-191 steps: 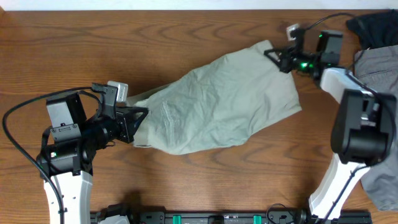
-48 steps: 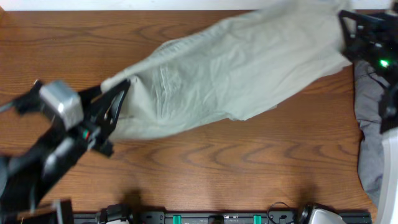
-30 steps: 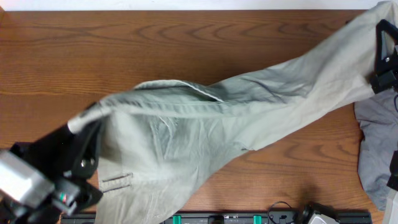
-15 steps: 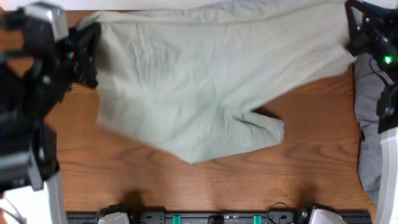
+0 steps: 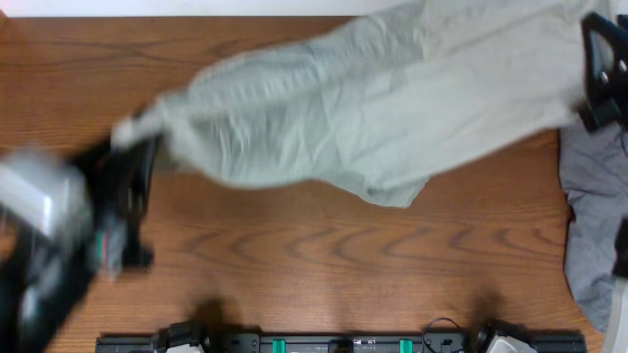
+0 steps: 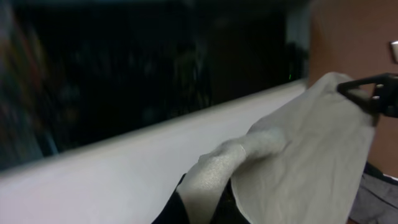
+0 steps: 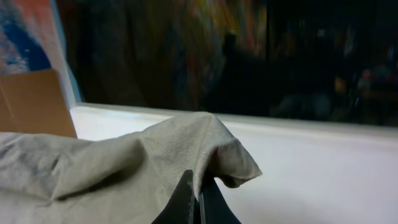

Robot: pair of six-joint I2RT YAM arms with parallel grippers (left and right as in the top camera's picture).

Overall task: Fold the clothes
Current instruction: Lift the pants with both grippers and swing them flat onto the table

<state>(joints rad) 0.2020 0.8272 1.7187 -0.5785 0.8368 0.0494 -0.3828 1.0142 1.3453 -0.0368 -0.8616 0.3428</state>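
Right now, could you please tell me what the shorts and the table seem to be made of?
The shorts: light woven fabric, likely cotton, matte; the right wrist view shows a fine weave and soft creases. The table: wood or wood-look veneer, slightly glossy; brown grain lines run along it.

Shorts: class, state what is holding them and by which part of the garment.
The left tool pinches a bunched corner at one end of the shorts; the right tool pinches a folded edge at the other end.

A brown wood-grain table (image 5: 324, 255) filled the overhead frame, a thin white strip (image 5: 147, 6) along its top edge. Both wrist views showed a dark, blurred backdrop (image 7: 280, 56) above a pale white band (image 7: 323, 162).
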